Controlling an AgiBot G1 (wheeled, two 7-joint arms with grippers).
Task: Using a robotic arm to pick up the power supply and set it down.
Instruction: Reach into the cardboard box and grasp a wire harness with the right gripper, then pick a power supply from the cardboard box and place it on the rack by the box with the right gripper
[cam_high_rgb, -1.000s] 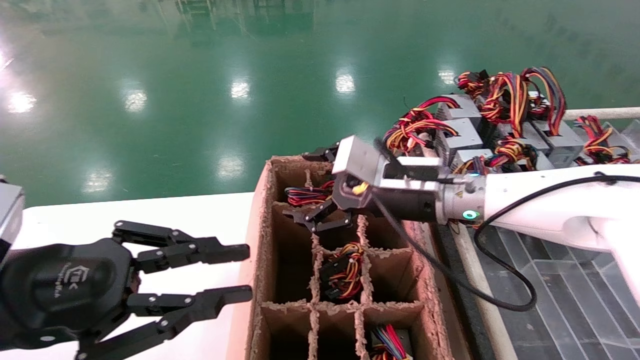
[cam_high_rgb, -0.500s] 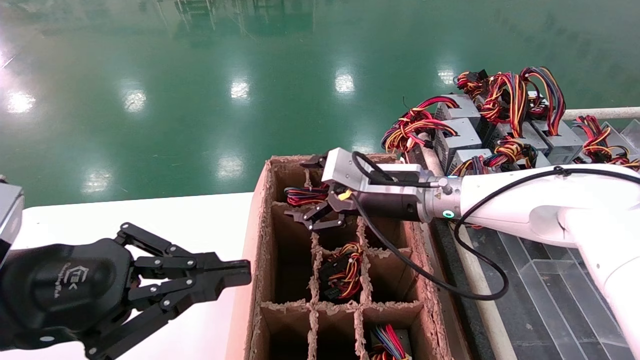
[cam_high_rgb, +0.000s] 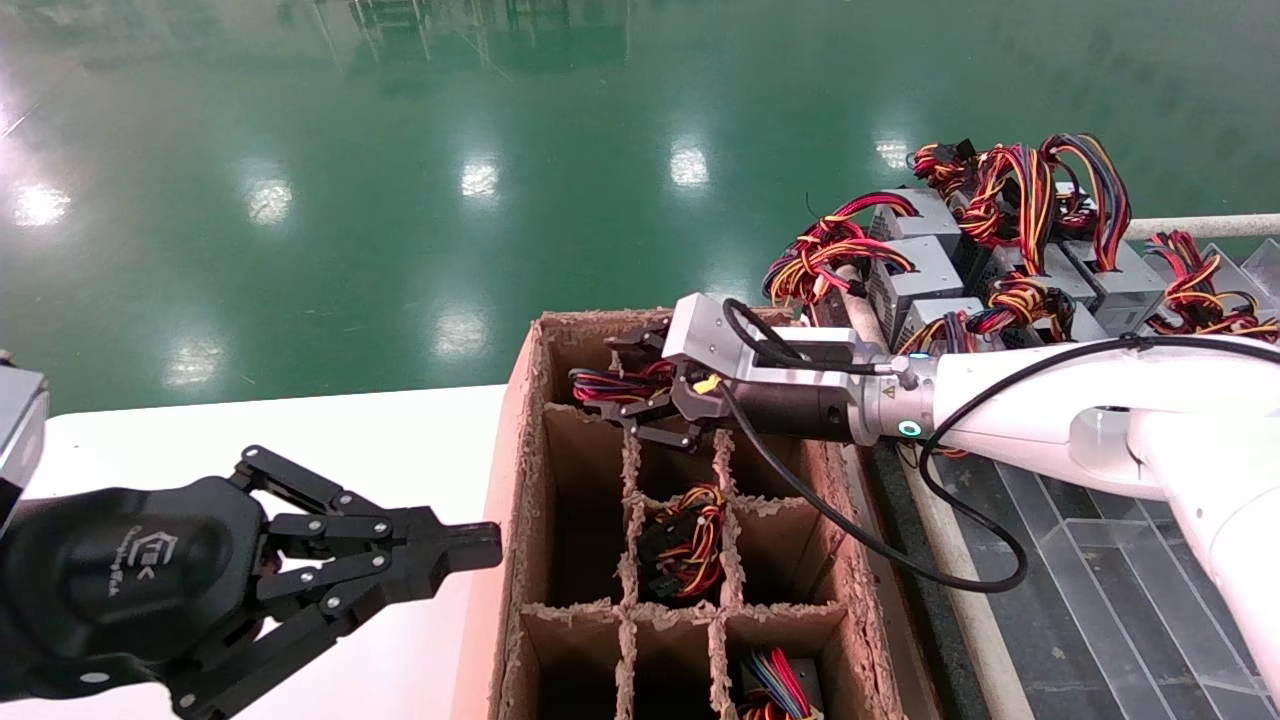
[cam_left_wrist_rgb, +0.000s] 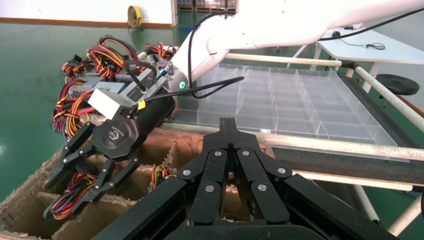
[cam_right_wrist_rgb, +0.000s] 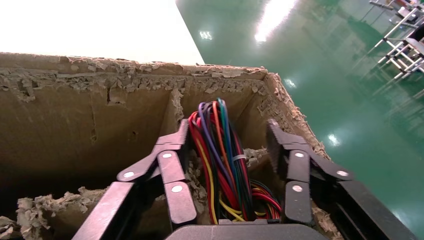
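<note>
Risk of snagging: right claw (cam_high_rgb: 640, 395) spread wide around wire bundle (cam_right_wrist_rgb: 222, 160) of power supply (cam_high_rgb: 610, 388) in far carton cell (cam_high_rgb: 585, 350), may catch wires or torn cardboard. Left claw (cam_high_rgb: 455, 545) clenched, parked near left.

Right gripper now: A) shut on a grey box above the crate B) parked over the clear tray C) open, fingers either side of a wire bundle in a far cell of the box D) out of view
C: the right gripper is open, its fingers flanking the wire bundle in a far cell of the cardboard box.

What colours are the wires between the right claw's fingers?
Red, yellow, purple, blue and green wires; right wrist view shows them best.
</note>
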